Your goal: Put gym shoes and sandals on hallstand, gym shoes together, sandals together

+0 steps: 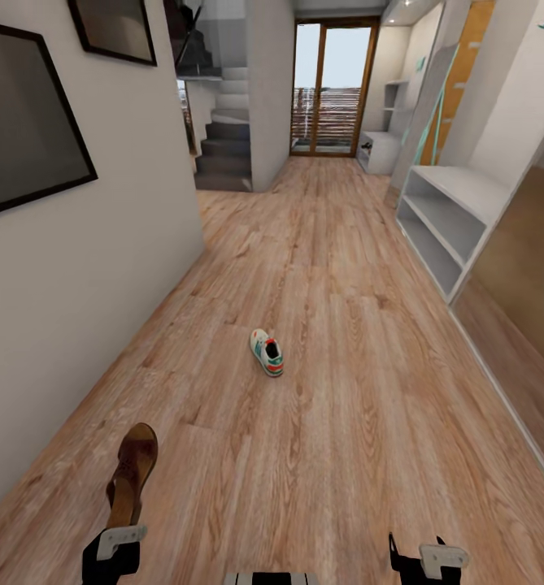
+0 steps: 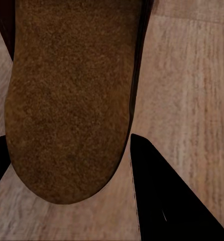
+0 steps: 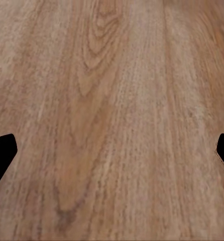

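The left gripper (image 1: 113,543) is clamped on a flat brown leather thong sandal (image 1: 132,474), which juts forward from its fingers above the light wood-grain plank floor (image 1: 328,422). The right gripper (image 3: 112,150) hangs spread wide with bare boards between its fingertips. Ahead of both, between them, a white lace-up sneaker with green stripes and red-orange heel (image 1: 267,352) lies alone on open floor. Farther off, forward and right of the right gripper, the pale grey two-shelf hallstand (image 1: 449,219) lines the wall. No writing is legible.
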